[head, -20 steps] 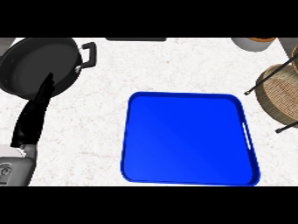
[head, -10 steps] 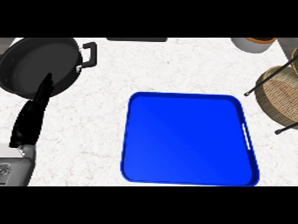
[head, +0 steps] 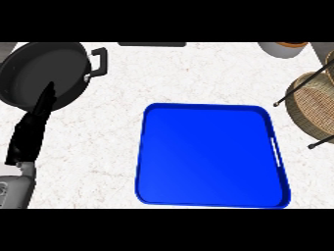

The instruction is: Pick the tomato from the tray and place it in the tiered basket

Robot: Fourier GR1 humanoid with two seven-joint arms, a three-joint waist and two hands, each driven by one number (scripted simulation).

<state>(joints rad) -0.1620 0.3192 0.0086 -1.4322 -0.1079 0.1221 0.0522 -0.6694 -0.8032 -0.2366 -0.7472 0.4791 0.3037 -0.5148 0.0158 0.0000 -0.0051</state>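
Observation:
A blue tray point(head: 209, 157) lies on the white marbled counter, right of centre, and nothing shows on it. No tomato is visible anywhere in the head view. The tiered wicker basket point(head: 321, 105) with black wire legs stands at the right edge, partly cut off. My left hand point(head: 32, 130) rests at the left with its black fingers straight, pointing up toward the pan. My right hand does not show.
A dark pan with two handles point(head: 43, 73) sits at the back left, just beyond my left fingertips. A pale bowl point(head: 285, 48) stands at the back right beside the basket. A dark flat object point(head: 152, 44) lies at the back edge.

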